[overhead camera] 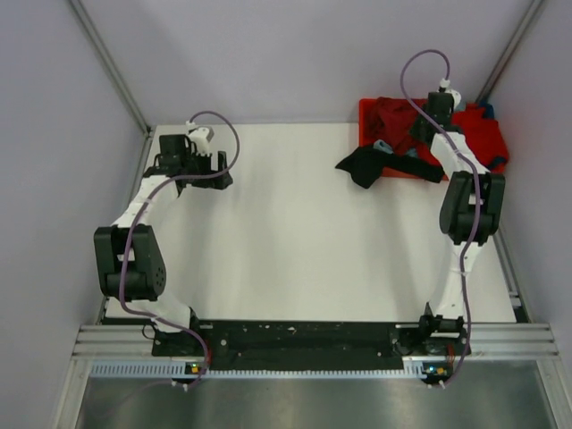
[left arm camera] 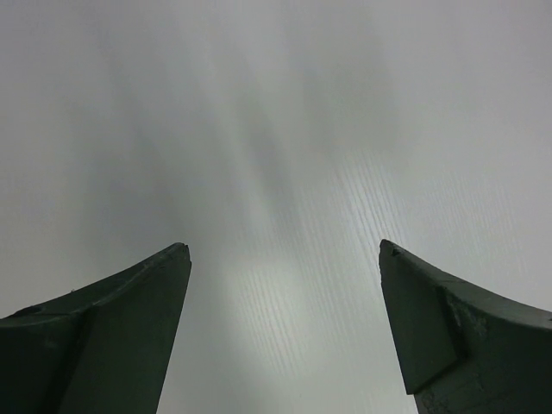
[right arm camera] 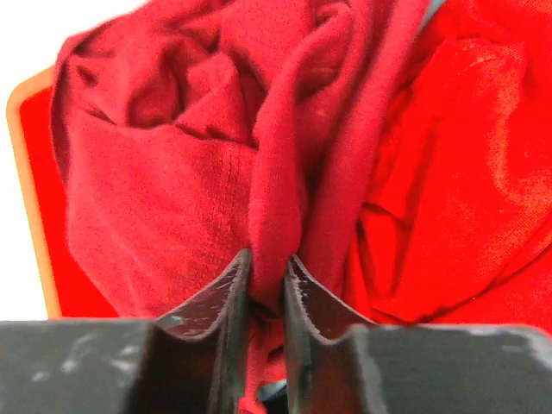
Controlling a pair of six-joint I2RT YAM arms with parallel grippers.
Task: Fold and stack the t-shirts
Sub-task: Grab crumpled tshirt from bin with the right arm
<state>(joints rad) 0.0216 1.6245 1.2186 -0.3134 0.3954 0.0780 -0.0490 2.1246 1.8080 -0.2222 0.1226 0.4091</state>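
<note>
The t-shirts lie heaped in an orange-red tray (overhead camera: 365, 113) at the back right. The dark crimson shirt (overhead camera: 389, 121) is on top at the left, the bright red shirt (overhead camera: 483, 134) at the right. The black shirt (overhead camera: 365, 164) hangs over the tray's front edge onto the table. A bit of grey-blue cloth (overhead camera: 382, 146) peeks out. My right gripper (right arm camera: 267, 263) is shut on a fold of the dark crimson shirt (right arm camera: 164, 198), with the bright red shirt (right arm camera: 466, 172) beside it. My left gripper (left arm camera: 283, 250) is open and empty above the bare white table (left arm camera: 285, 155).
The white table (overhead camera: 295, 232) is walled by pale panels at the back and sides. The left arm (overhead camera: 192, 161) is at the back left. The arm bases sit on a black rail (overhead camera: 304, 340) at the near edge.
</note>
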